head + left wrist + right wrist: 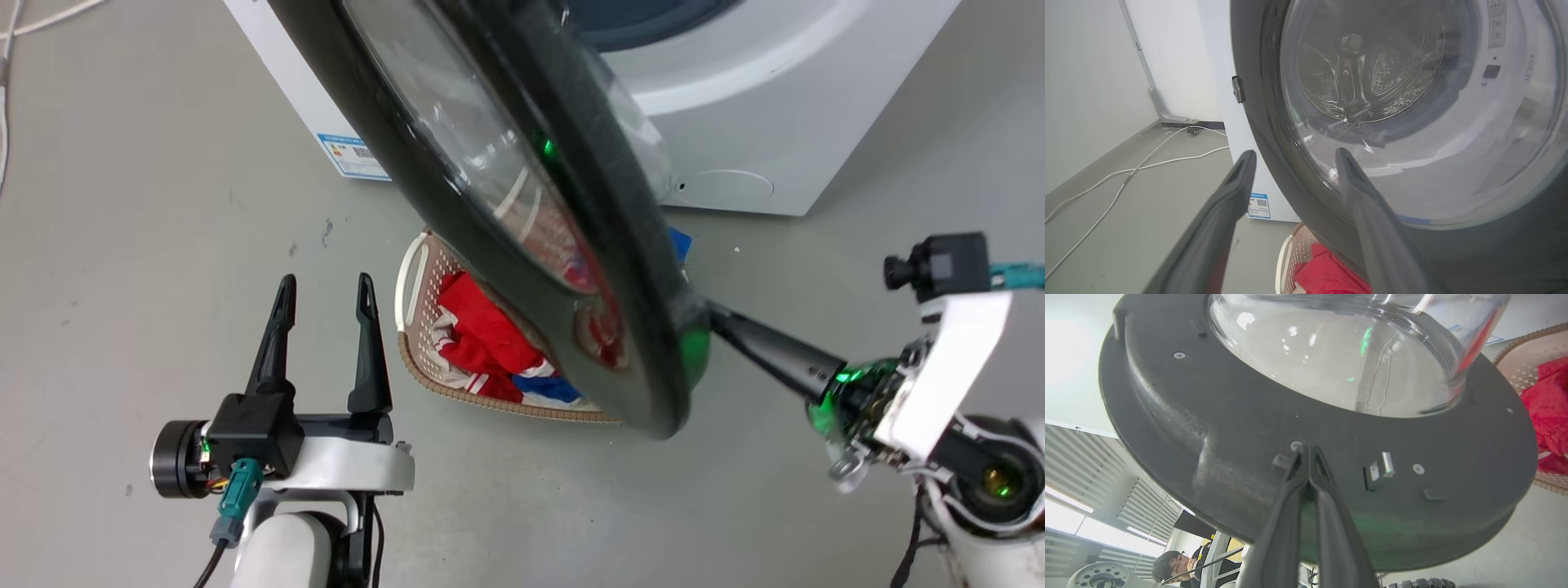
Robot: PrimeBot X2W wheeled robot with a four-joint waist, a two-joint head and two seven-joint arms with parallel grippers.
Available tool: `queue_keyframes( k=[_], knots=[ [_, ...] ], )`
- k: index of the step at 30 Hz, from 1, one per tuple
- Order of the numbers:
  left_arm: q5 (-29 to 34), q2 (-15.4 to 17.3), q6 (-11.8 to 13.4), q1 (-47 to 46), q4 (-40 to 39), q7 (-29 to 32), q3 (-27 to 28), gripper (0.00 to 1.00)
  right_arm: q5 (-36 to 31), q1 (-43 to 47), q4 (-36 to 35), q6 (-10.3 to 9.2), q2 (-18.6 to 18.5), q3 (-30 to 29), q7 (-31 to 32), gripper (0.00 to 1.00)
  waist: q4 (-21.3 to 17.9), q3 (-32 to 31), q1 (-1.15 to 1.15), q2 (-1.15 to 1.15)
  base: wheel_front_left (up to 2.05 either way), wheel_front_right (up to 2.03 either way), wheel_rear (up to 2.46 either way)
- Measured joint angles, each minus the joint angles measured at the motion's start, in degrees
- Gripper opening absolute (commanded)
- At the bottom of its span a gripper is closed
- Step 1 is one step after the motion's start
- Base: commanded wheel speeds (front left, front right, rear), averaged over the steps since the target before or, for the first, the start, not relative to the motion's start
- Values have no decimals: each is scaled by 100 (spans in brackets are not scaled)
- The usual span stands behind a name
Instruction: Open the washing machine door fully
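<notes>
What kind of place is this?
Probably a lab or test room, not a home: the washing machine stands on a bare grey floor, loose white cables trail beside it, and a person is nearby.

In your head view the washing machine door (pixel 506 204) hides much of the laundry basket (pixel 490 403), the top edge cuts off the washing machine (pixel 775 122), and the print on its blue sticker (pixel 351 155) is too small to read.

A beige laundry basket (pixel 418 282) with a white handle sits on the grey floor (pixel 163 163), holding red, white and blue clothes (pixel 482 331). White cables (pixel 1128 173) trail near a wall (pixel 1086 81). A person (pixel 1173 565) sits below slatted blinds (pixel 1081 457).
</notes>
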Motion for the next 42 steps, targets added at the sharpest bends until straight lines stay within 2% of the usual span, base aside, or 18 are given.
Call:
queue_keyframes(
  k=[16, 25, 28, 29, 30, 31, 36, 42],
  knots=[
    [60, 0, -74, 297, 85, 0, 79, 100, -21, 697, -18, 0, 513, 670, 19, 0, -6, -487, 0, 0, 0, 0, 0],
    [91, 0, -92, 367, 129, 0, 102, 100, -127, 723, 157, 1, 620, 884, -22, 0, 23, -640, 0, 0, 0, 0, 0],
    [101, 0, -98, 413, 149, 0, 115, 100, -238, 770, 191, 1, 623, 848, -235, 0, 21, -716, 0, 0, 0, 0, 0],
    [111, 0, -100, 439, 160, 0, 123, 100, -261, 799, 200, 1, 627, 821, -327, 17, 17, -751, 0, 0, 0, 0, 0],
    [129, 0, -101, 462, 171, 0, 131, 100, -307, 819, 198, 1, 622, 788, -424, 51, 12, -788, 0, 0, 0, 0, 0],
    [134, -1, -105, 485, 180, 0, 141, 100, -338, 836, 188, 1, 620, 750, -539, 100, 5, -827, 0, 0, 0, 0, 0],
    [176, -1, -153, 655, 215, 0, 210, 100, -544, 1022, 40, 1, 597, 437, -1332, 100, -49, -1070, 0, 0, 0, 0, 0],
    [221, 0, -203, 839, 243, 0, 275, 100, -1499, 1131, -92, 1, 423, 169, -3131, 100, -135, -1373, 0, 0, 0, 0, 0]
  ],
)
